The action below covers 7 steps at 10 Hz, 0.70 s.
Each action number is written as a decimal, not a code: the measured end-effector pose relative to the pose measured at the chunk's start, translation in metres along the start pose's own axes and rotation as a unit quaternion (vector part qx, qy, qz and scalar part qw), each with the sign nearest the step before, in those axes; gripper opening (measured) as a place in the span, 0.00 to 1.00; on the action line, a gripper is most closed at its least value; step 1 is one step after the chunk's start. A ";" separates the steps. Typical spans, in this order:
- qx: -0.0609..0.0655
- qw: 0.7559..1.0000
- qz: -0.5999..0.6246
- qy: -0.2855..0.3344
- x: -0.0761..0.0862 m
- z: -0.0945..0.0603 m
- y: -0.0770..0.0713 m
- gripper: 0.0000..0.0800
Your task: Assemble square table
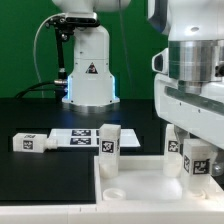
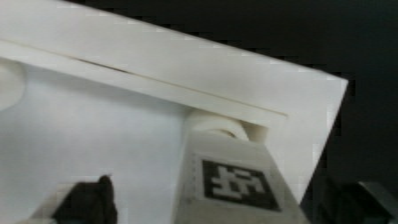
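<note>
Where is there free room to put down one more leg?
Free: the black table between the robot base and the marker board; also the square top in its middle, between its corner socket and the tool. Crowded: the row of lying leg, marker board and upright leg.

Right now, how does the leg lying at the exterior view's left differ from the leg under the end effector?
The lying leg rests on its side on the black table; the upright leg stands on the square top. The lying leg is untouched; the upright leg sits inside the open end effector. Both are white blocks with black-and-white tags.
</note>
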State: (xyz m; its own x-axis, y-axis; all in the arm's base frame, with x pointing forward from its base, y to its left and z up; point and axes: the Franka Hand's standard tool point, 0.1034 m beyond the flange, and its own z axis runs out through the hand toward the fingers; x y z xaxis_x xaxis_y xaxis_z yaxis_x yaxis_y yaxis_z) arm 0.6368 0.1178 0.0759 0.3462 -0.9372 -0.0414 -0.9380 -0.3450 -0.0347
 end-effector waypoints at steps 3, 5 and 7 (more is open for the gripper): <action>-0.005 0.986 -0.165 0.003 -0.001 -0.008 -0.007 0.81; -0.006 0.974 -0.226 0.003 0.000 -0.008 -0.007 0.81; -0.004 0.930 -0.366 0.011 0.004 -0.012 -0.009 0.81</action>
State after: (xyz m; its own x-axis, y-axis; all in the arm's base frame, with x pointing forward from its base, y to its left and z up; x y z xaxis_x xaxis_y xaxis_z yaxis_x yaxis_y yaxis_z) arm 0.6463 0.1162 0.0881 0.8925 -0.4510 0.0108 -0.4503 -0.8921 -0.0375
